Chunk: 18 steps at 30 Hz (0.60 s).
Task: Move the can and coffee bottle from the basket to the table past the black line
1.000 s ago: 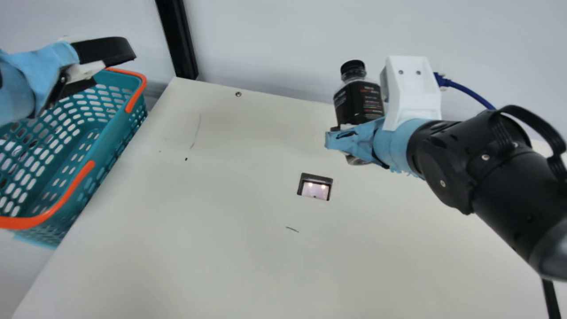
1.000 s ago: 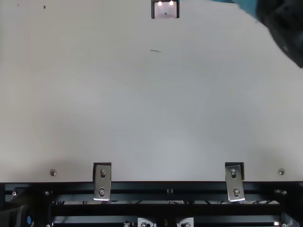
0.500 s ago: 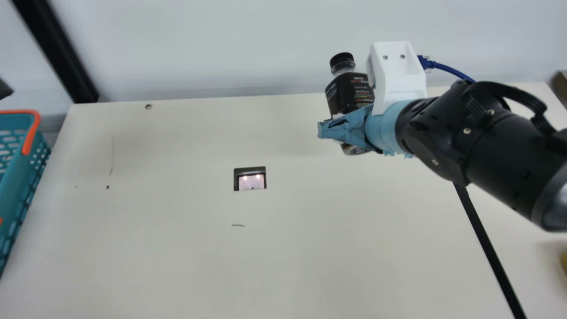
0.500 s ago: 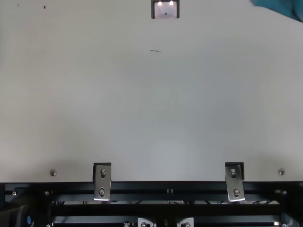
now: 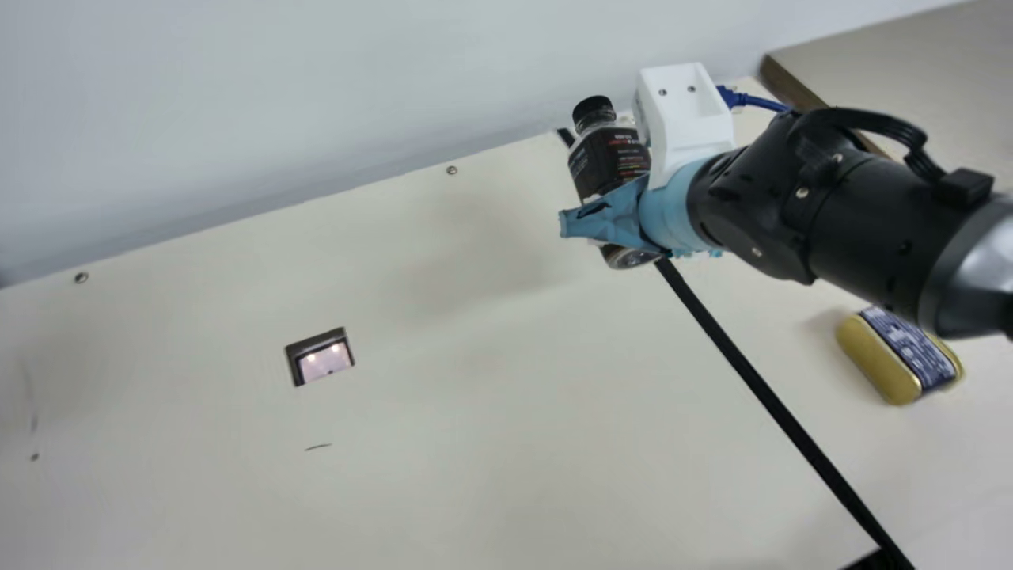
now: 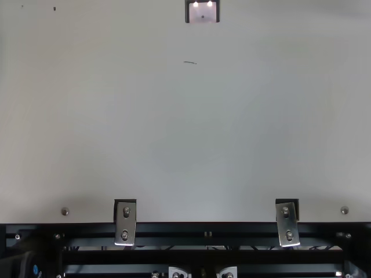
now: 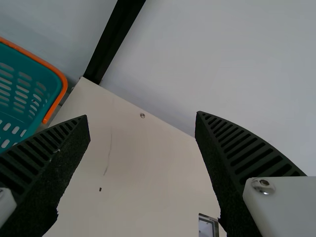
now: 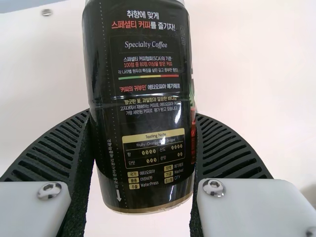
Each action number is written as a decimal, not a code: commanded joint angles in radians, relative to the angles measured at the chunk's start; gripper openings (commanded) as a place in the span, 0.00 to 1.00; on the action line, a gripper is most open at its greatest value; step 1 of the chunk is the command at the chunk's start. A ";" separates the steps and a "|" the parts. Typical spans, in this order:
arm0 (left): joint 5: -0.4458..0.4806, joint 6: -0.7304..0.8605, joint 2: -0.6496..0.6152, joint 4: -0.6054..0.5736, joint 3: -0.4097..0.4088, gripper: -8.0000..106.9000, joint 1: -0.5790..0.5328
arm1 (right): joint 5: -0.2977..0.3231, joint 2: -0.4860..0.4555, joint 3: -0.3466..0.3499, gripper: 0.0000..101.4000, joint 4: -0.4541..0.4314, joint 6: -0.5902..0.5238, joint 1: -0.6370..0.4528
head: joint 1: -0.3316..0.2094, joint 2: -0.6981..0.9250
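Two-sided clamp on the coffee bottle (image 5: 608,158), between the right gripper (image 5: 571,223)'s fingers. Has fingers apart on the left gripper (image 7: 142,117).

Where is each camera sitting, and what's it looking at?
Main view: on my neck, looking down across the table to the wall; my right arm shows, its gripper holding the coffee bottle.
Top view: above the table, looking steeply down at one edge and the black frame.
Left wrist view: on my left wrist, looking past my left gripper toward the basket.
Right wrist view: on my right wrist, looking between its two fingers at the bottle.
Main and top views share the little framed opening.
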 commanded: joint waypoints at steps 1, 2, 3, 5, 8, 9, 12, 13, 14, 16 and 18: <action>0.000 0.000 0.000 0.000 0.000 0.85 0.000 | 0.000 -0.029 0.023 0.00 0.010 -0.013 -0.053 | -0.031 -0.059; 0.000 0.000 0.000 0.000 0.000 0.85 0.000 | 0.000 -0.040 0.032 0.00 0.013 -0.020 -0.071 | -0.036 -0.077; 0.000 0.000 0.000 0.000 0.000 0.85 0.000 | 0.001 -0.051 0.041 0.00 0.016 -0.027 -0.089 | -0.040 -0.095; 0.000 0.000 0.000 0.000 0.000 0.85 0.000 | 0.002 -0.071 0.057 0.00 0.023 -0.043 -0.125 | -0.047 -0.125; 0.000 0.000 0.000 0.000 0.000 0.85 0.000 | 0.000 -0.096 0.078 0.00 0.032 -0.068 -0.178 | -0.047 -0.125; 0.000 0.000 0.000 0.000 0.000 0.85 0.000 | -0.001 -0.102 0.083 0.00 0.034 -0.076 -0.194 | -0.047 -0.125; 0.000 0.000 0.000 0.000 0.000 0.85 0.000 | -0.005 -0.111 0.096 0.00 0.045 -0.107 -0.240 | -0.047 -0.125; 0.000 0.000 0.000 0.000 0.000 0.85 0.000 | -0.007 -0.110 0.098 0.00 0.051 -0.122 -0.256 | -0.047 -0.125; 0.000 0.000 0.000 0.000 0.000 0.85 0.000 | -0.008 -0.108 0.099 0.00 0.052 -0.132 -0.270 | -0.047 -0.125; 0.000 0.000 0.000 0.000 0.000 0.85 0.000 | -0.010 -0.099 0.098 0.00 0.057 -0.159 -0.298 | -0.047 -0.125; 0.000 0.000 0.000 0.000 0.000 0.85 0.000 | -0.013 -0.085 0.094 0.00 0.059 -0.185 -0.325 | -0.047 -0.125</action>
